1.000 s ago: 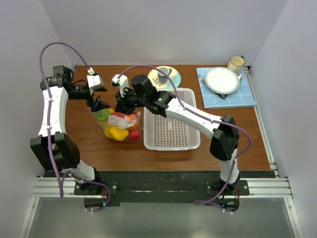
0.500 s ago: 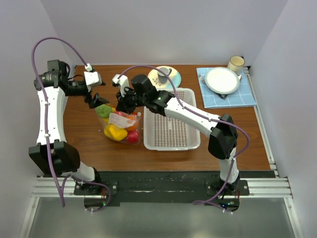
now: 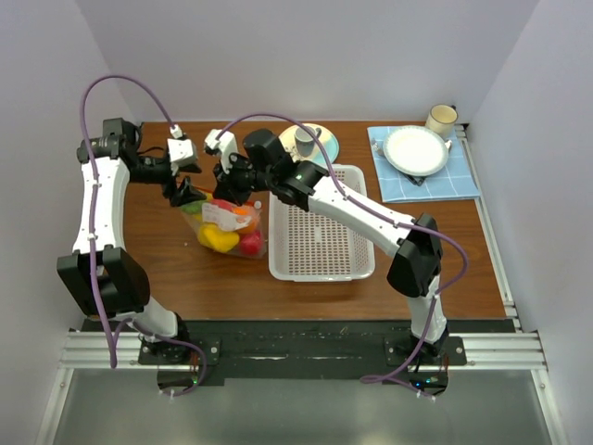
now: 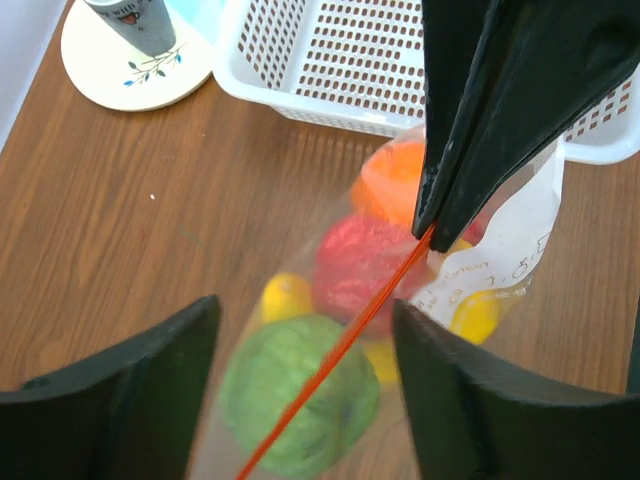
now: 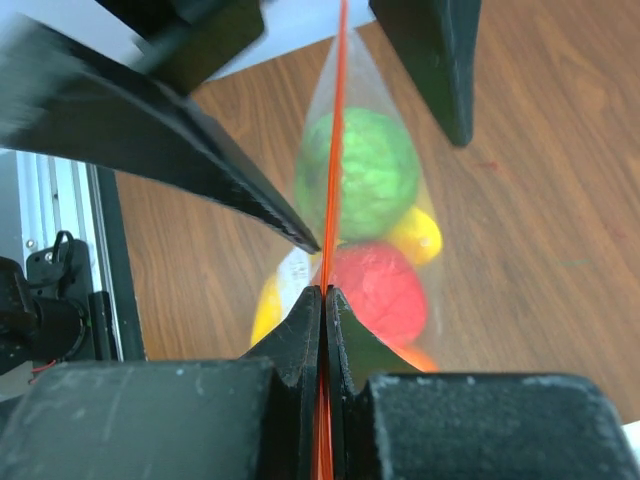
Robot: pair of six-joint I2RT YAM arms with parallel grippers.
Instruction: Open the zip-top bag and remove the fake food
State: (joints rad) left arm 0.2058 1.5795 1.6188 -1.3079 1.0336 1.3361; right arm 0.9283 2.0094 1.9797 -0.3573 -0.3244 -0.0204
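Zip-top bag (image 3: 232, 227), one, clamped in right gripper (image 5: 322, 295).

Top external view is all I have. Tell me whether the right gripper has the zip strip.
Observer: Yes. The right wrist view shows the right gripper shut on the orange-red strip of the zip-top bag.
Operator: Now report the left gripper.
Observer: Open. In the left wrist view its fingers stand apart, and the strip passes between them without touching either.
Operator: Check the seal.
Observer: The strip shows as one unbroken line, so the bag looks zipped. The green, red, yellow and orange fake food sits inside.
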